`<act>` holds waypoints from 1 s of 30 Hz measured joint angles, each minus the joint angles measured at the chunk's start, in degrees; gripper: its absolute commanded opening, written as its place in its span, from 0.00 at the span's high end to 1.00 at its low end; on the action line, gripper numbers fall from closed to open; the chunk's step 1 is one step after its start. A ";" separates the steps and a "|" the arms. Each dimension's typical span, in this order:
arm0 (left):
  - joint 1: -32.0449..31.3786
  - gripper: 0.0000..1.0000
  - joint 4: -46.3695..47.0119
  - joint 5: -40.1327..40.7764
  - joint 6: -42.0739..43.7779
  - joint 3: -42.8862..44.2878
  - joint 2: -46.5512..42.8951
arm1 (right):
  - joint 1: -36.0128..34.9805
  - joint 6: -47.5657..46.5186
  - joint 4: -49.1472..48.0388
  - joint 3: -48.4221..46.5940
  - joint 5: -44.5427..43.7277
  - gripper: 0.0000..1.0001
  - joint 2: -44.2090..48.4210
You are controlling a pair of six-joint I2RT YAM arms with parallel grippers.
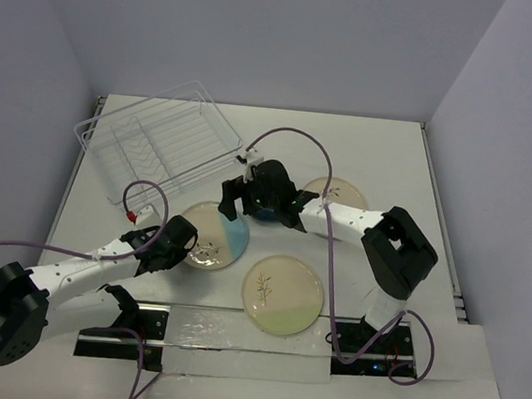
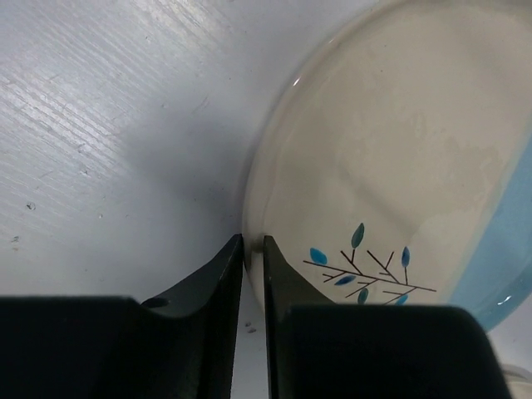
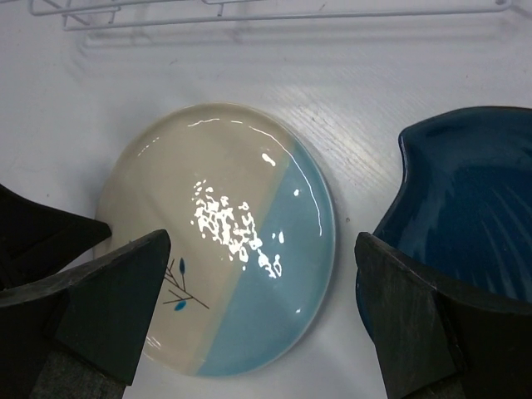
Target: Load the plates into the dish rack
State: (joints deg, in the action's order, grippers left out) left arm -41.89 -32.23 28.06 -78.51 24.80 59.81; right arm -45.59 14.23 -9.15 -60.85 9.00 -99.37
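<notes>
**Table (image 1: 384, 145), seen from behind the arm bases.**

- **Rack:** the dish rack (image 1: 159, 137), of white wire, stands at the far left corner.
- **Plates:** all four lie flat on the table, apart from the rack.
- **Left gripper (image 2: 253, 244):** its fingers (image 2: 218, 287) sit nearly together astride the left rim of a beige-and-blue plate (image 1: 213, 235). One finger is outside on the table and the other on the plate's face. The rim fills the narrow gap, so it is clamped. This plate lies left of the table's centre.
- **Right gripper (image 3: 262, 245):** its jaws are spread wide and hold nothing. It hangs over the gap between that plate and the dark-teal leaf plate (image 3: 474, 208), which lies near the centre, just beside it.
- **Other plates:** a beige plate (image 1: 338, 189) lies toward the right, partly behind the right arm. The cream-and-green plate (image 1: 282, 294) lies by the middle of the near edge.
</notes>
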 measured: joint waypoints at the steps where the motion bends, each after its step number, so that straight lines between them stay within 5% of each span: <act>1: 0.00 0.85 -0.19 0.07 -0.15 0.29 0.38 | -0.13 -0.40 0.55 -0.78 0.22 0.01 -0.65; 16: 0.04 0.99 -4.63 -2.73 -3.37 0.23 -2.39 | -2.29 -0.16 7.32 -4.92 0.40 0.02 -5.98; 30: 0.11 1.00 -8.01 -4.51 -5.16 2.68 0.65 | -4.01 4.40 8.47 -1.28 -1.96 0.02 -5.20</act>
State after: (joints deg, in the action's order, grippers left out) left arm -41.78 -40.24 23.54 -83.67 27.49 60.46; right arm -49.60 18.62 -0.67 -62.13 7.04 -104.56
